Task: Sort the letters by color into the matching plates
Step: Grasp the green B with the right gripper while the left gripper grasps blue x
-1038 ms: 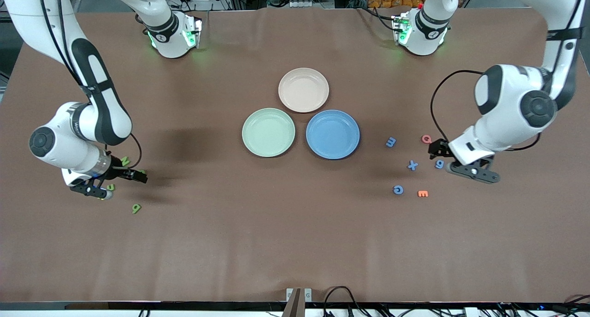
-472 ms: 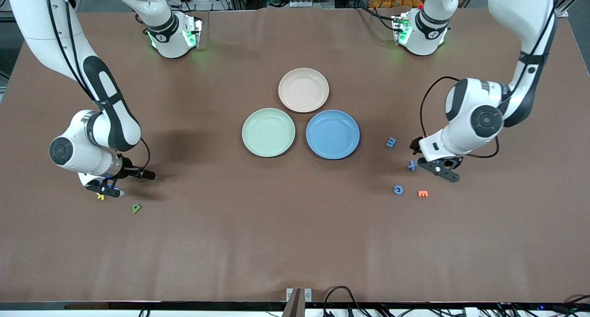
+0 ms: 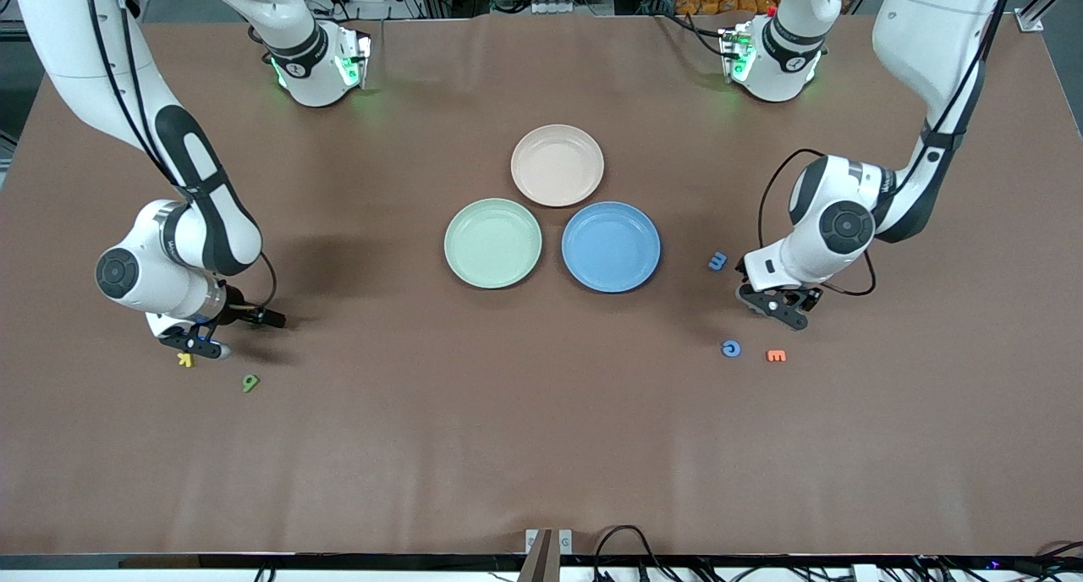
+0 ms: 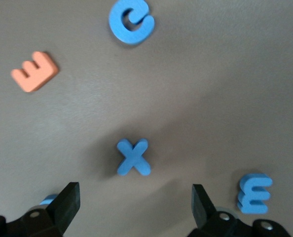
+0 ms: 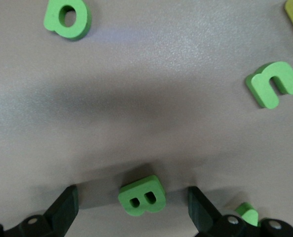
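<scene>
1. Overhead, left gripper (image 4: 134,200) hangs above blue X (image 4: 133,157), jaws wide apart, empty.
2. Right gripper (image 5: 131,205) hovers over green B (image 5: 142,195), jaws spread.
3. Mint plate (image 3: 492,243) and blue plate (image 3: 611,246) sit mid-tabletop (image 3: 508,413), well apart from both letters.

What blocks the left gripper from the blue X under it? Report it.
Nothing visible does. The left gripper hangs open over the blue X, which lies flat on bare table between the jaws; the blue E lies beside them, clear of the gap.

Three plates (image 3: 557,166) cluster mid-table, letters (image 3: 731,348) toward both ends
</scene>
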Controlling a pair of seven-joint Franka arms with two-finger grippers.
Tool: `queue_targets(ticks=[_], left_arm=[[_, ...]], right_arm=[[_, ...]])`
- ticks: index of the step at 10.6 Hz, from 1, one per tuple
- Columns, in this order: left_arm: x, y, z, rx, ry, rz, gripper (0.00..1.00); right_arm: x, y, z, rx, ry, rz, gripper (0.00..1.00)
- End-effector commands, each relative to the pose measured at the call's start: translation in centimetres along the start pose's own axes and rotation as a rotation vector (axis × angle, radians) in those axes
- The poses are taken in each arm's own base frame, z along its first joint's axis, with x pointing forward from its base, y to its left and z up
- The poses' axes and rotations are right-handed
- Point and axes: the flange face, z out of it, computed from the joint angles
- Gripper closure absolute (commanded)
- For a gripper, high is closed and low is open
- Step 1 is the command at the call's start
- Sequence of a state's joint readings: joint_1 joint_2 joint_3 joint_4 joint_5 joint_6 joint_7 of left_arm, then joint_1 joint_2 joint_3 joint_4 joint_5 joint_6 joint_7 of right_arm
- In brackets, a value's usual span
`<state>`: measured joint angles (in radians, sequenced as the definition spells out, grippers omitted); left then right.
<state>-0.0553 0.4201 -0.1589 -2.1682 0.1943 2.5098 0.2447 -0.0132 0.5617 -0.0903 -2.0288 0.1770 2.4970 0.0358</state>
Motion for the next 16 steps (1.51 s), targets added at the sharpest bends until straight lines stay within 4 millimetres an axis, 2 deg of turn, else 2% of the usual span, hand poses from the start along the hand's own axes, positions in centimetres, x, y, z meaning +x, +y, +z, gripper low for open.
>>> queue_targets(ticks=[1, 3, 8, 9, 11, 12, 13, 14, 15, 16], left_arm=[[0.3, 0.0, 1.8, 0.015, 0.004, 0.044, 0.00], [0.4, -0.9, 2.0, 0.018, 0.006, 0.042, 0.00], [1.1, -1.1, 2.2, 0.017, 0.013, 0.041, 0.00], [1.3, -1.2, 2.3, 0.016, 0.015, 0.041, 0.00], [1.5, -1.3, 2.5, 0.015, 0.016, 0.038, 0.00], [1.4, -1.4, 2.5, 0.012, 0.016, 0.026, 0.12], [1.4, -1.6, 2.5, 0.006, 0.018, 0.003, 0.36], [1.3, -1.4, 2.6, 0.003, 0.015, -0.027, 0.88], [1.4, -1.5, 2.4, 0.005, 0.019, -0.044, 1.00], [1.4, -1.5, 2.3, 0.005, 0.019, -0.047, 1.00]], right_arm=[[-0.7, 0.9, 0.1, 0.002, -0.003, 0.005, 0.00], [-0.9, 1.4, -0.4, 0.004, -0.001, 0.011, 0.00], [-0.9, 1.3, -0.5, 0.004, 0.002, 0.009, 0.00], [-0.9, 1.3, -1.2, 0.005, 0.010, 0.007, 0.00], [-1.2, 1.3, -1.3, 0.005, 0.009, 0.008, 0.00], [-1.2, 1.3, -1.5, 0.006, 0.012, 0.008, 0.03], [-1.2, 1.3, -1.5, 0.006, 0.012, 0.008, 0.07], [-1.3, 1.3, -1.4, 0.002, 0.011, 0.002, 0.15], [-1.3, 1.3, -1.3, -0.005, 0.009, -0.007, 0.25], [-1.3, 1.2, -1.2, -0.007, 0.008, -0.010, 0.34]])
